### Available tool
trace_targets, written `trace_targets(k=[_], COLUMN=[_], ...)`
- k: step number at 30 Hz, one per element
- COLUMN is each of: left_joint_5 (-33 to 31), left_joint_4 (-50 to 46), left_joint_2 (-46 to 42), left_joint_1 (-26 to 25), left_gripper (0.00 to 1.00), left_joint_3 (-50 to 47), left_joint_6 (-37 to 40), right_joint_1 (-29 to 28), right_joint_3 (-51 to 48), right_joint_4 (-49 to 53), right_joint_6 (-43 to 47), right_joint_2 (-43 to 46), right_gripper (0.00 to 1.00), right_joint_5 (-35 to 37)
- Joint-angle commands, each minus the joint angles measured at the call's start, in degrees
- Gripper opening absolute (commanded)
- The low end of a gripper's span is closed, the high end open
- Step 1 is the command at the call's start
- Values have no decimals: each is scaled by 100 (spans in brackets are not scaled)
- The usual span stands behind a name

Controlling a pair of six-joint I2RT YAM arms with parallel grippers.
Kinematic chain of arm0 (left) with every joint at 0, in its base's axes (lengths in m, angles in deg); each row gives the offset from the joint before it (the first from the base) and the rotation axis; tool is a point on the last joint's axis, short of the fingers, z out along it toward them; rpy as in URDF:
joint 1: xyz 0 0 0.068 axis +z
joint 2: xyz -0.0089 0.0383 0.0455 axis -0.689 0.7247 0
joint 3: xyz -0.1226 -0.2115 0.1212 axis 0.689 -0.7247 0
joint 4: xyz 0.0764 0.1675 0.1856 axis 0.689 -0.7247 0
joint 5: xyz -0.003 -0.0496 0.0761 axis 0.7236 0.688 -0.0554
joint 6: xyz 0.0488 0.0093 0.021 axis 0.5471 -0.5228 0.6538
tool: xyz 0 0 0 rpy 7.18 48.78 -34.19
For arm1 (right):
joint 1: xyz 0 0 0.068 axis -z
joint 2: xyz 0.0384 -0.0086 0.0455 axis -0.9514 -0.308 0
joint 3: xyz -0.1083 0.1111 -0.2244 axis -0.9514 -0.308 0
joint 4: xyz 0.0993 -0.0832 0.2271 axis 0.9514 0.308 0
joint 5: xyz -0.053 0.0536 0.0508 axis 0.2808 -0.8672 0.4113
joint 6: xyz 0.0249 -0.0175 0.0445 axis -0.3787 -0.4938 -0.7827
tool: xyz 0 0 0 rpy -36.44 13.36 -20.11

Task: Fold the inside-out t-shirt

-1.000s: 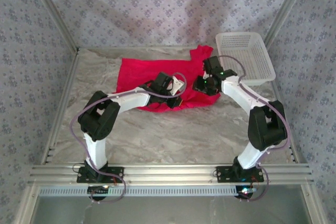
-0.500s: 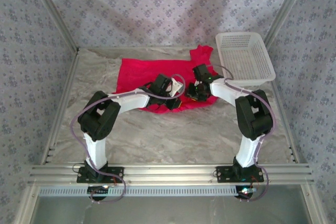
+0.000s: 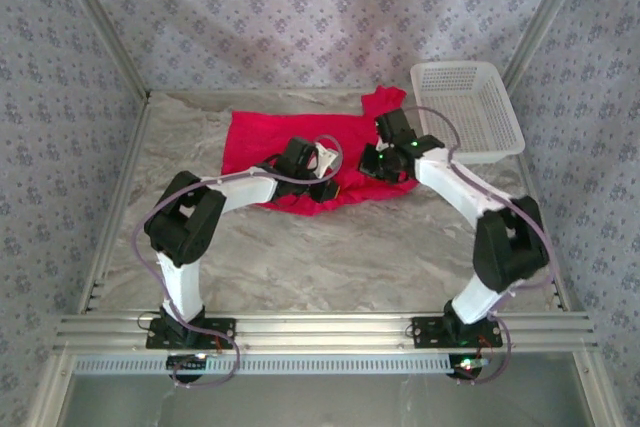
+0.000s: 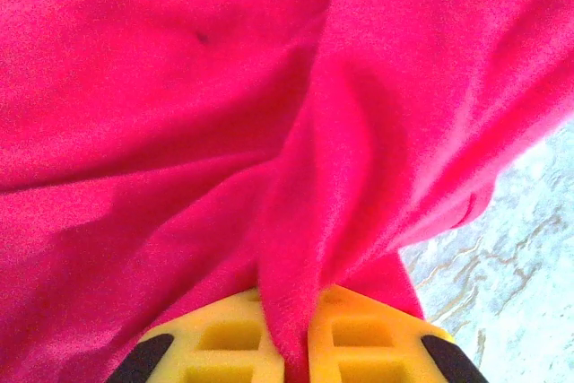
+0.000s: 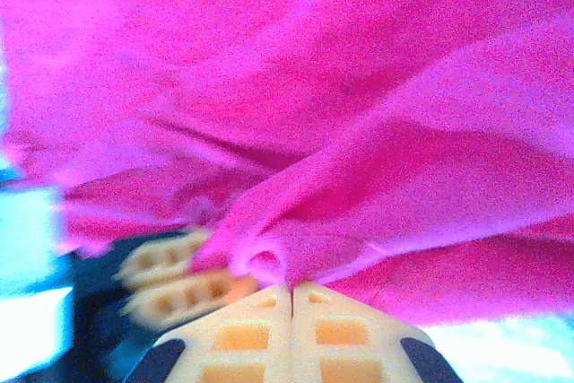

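Note:
The inside-out t-shirt, bright red, lies rumpled at the back middle of the marble table. My left gripper sits at its near edge. In the left wrist view its yellow fingers are shut on a ridge of the red t-shirt, which runs down between them. My right gripper is over the shirt's right part, close to the left one. In the right wrist view its fingers meet tip to tip, with a puckered fold of the t-shirt drawn into the tips. The left gripper's fingers show blurred beside them.
A white mesh basket stands at the back right corner, just right of the shirt and behind the right arm. Bare marble table stretches in front of the shirt. Patterned walls and metal frame posts close in the sides and back.
The right gripper has shut on a fold of the shirt and shifted slightly back and right. The left gripper, still gripping cloth, has edged a little left.

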Motion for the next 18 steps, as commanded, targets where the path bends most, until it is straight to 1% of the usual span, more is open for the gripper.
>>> trace_targets(k=[1,3,5,9,10,11,13,15,16,18], left_joint_5=[-34,5,22,5,-57,-127,-324,-677,-875,-1185], left_joint_4=[-194,-240,-283,-399,-399,-407,-359,-317,-250,-133], left_joint_2=[-60,-43,-42,-74,-118,-167,-360,-612,-774,-1077], left_joint_1=[151,151,144,144,149,142,146,125,85,-98], left_gripper=[10,12,16,18,21,26,30,37,42,44], left_joint_3=[-5,54,104,169,149,127,4,-146,-251,-466], left_joint_6=[72,64,12,3,11,12,46,69,187,637], right_joint_1=[80,195,322,434,422,417,390,339,333,349], right_joint_3=[217,174,148,287,288,248,68,-152,-308,-712], right_joint_4=[569,545,385,174,176,144,44,-2,-50,-123], right_joint_6=[139,67,32,149,204,247,302,295,296,300], right_joint_2=[810,1008,1030,593,479,373,187,155,188,320], right_gripper=[0,0,0,0,0,0,0,0,1,2], right_joint_5=[-48,-245,-304,-267,-188,-145,-118,44,102,141])
